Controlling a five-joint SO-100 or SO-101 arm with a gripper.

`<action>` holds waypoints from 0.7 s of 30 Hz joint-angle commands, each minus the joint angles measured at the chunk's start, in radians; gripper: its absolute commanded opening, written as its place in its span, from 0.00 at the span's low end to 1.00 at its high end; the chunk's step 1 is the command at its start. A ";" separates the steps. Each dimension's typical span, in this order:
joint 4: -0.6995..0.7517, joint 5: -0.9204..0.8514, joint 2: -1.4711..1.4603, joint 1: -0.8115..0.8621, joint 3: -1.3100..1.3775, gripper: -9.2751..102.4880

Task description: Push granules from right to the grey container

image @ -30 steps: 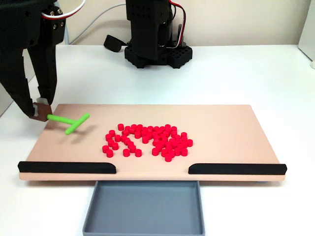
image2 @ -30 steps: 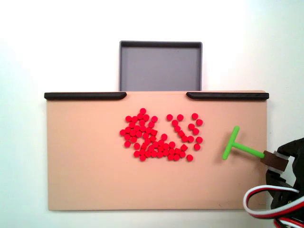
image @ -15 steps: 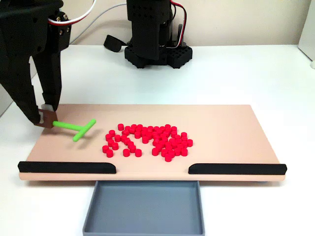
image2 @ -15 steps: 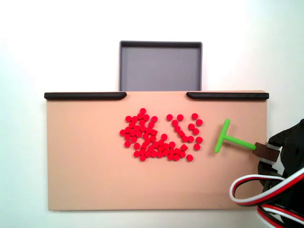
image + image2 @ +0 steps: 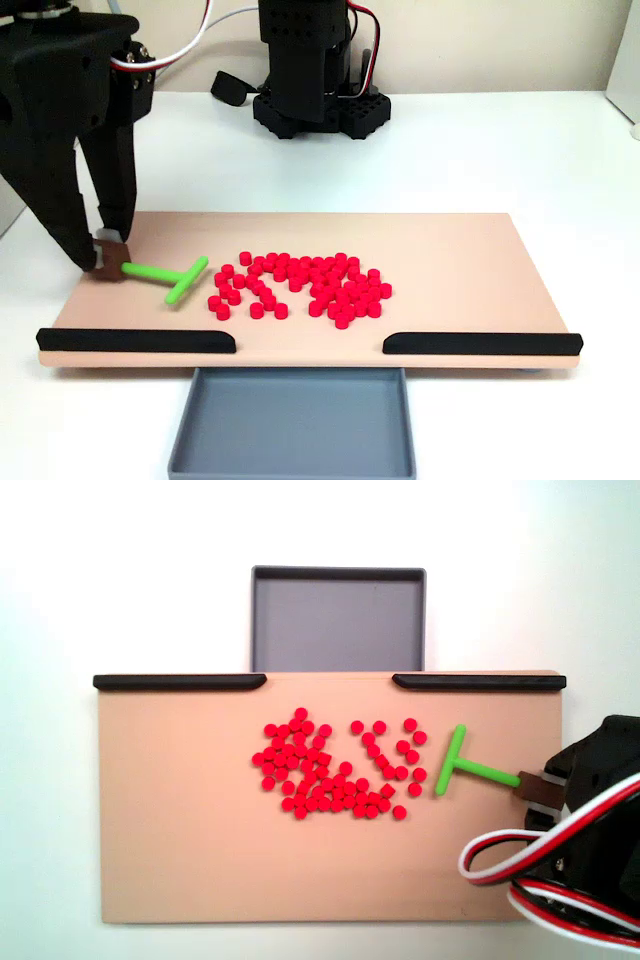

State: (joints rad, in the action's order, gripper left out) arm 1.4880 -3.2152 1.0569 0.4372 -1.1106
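Note:
Red granules [image 5: 300,284] [image 5: 338,770] lie in a loose patch at the middle of the beige board [image 5: 450,260] [image 5: 180,830]. The grey container [image 5: 292,420] [image 5: 338,620] sits at the board's gap between two black strips. My gripper [image 5: 108,264] [image 5: 535,787] is shut on the brown block at the end of a green T-shaped stick [image 5: 170,277] [image 5: 455,767]. The stick's crossbar lies just beside the granule patch: at its left edge in a fixed view from the front, at its right edge in a fixed view from above.
Black strips [image 5: 135,340] [image 5: 482,343] line the board edge on either side of the container's opening. The arm's black base [image 5: 318,100] stands behind the board. Red, white and black cables [image 5: 560,865] loop over the board's corner.
My gripper has slid the green stick across the board toward the granules. The crossbar now sits right beside the patch. The granules have not moved.

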 commanded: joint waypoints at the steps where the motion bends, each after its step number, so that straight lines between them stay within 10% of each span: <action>1: -0.002 -0.525 0.011 0.000 0.032 0.08; 21: -0.003 -0.578 -0.009 -0.002 0.032 0.08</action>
State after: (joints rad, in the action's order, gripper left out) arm 1.4849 -3.2152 1.0416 0.4372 -1.1106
